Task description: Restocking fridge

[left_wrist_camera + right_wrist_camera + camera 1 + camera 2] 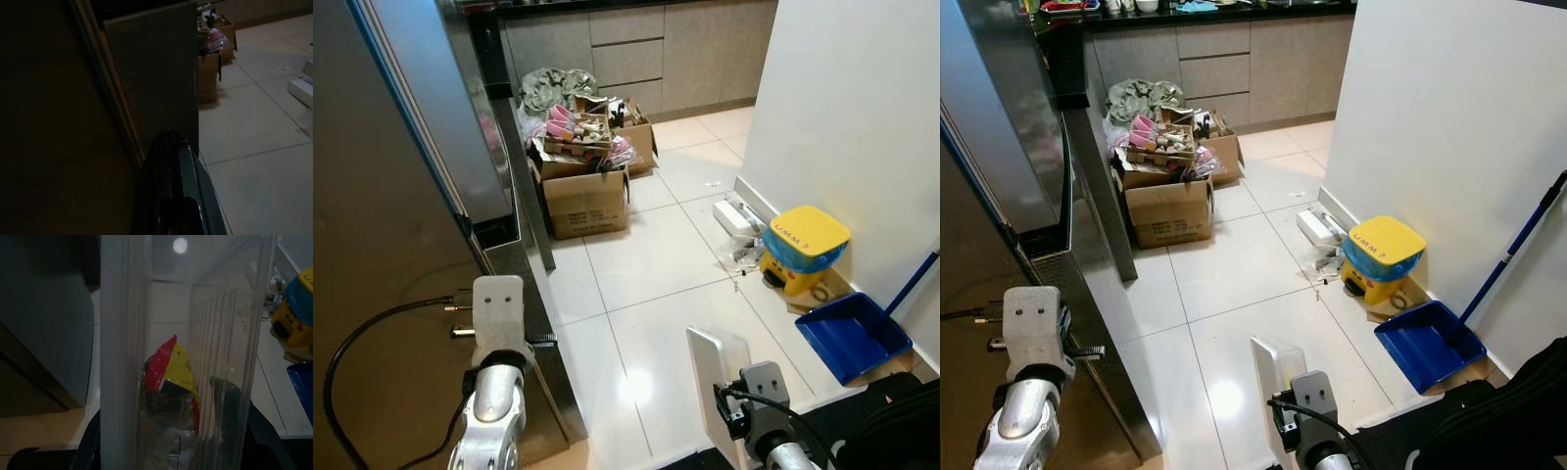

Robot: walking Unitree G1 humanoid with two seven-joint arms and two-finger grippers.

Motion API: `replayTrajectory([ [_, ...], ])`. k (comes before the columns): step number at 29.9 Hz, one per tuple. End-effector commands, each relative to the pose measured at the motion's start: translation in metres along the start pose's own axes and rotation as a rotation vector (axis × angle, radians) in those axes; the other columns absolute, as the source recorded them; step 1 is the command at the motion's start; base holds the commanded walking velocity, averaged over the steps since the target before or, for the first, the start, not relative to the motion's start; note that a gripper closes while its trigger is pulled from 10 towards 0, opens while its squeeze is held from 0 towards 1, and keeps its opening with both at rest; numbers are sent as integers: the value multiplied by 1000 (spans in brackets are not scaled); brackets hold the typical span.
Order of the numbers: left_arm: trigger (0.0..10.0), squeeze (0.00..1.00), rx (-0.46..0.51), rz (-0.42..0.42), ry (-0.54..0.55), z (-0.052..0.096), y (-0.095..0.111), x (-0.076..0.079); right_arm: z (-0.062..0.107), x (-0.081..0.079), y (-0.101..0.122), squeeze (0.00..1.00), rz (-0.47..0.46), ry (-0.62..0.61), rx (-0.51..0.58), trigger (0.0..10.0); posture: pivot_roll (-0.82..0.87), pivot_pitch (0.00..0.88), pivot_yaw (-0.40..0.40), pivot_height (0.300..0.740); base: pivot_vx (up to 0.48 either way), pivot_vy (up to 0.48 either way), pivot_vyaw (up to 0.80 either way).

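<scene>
The fridge [391,196] stands at my left, its dark steel front reaching the picture's left edge. My left gripper [168,142] hangs low beside the fridge's lower front edge, its two black fingers pressed together with nothing between them. My right gripper [171,453] is low at the front right, shut on a clear plastic fridge bin [717,387] held upright. In the right wrist view a red and yellow packet [171,367] lies inside the bin [127,333], over some clear wrapped goods. The black fingers [259,431] show on either side of the bin's walls.
Cardboard boxes [587,201] full of clutter stand against the fridge's far corner. A yellow and blue tub [803,250], a blue dustpan [850,336] and small white boxes [734,215] lie along the white wall at the right. Open tiled floor [646,264] runs between.
</scene>
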State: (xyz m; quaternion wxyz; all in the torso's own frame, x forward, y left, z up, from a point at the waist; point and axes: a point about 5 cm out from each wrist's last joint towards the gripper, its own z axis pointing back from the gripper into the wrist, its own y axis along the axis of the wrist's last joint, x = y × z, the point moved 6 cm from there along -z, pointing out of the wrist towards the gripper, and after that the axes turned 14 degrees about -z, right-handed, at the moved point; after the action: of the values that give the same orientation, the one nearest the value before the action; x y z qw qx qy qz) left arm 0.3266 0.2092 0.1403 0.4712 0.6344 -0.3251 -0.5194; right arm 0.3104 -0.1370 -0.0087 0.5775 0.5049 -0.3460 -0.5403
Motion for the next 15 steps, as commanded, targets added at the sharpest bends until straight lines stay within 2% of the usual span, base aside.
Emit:
replayTrajectory([
  [1, 10000, 0, -14, 7, 32, -3, 2, -5, -1, -4, 5, 0, -5, 5, 17, 10000, -77, 100, 44, 736, 0, 0, 0],
  [6, 10000, 0, -12, 14, 61, -9, 8, -11, -1, -5, 4, 0, -8, 5, 15, 10000, -73, 98, 47, 736, 0, 0, 0],
  [11, 10000, 0, -36, 63, 127, -20, 11, -27, -2, -6, 3, 0, -11, 6, 15, 10000, -70, 99, 45, 736, 0, 0, 0],
  [15, 10000, 0, -39, 61, 155, -24, 12, -34, -2, -6, 3, 0, -10, 7, 13, 10000, -70, 99, 45, 736, 0, 0, 0],
])
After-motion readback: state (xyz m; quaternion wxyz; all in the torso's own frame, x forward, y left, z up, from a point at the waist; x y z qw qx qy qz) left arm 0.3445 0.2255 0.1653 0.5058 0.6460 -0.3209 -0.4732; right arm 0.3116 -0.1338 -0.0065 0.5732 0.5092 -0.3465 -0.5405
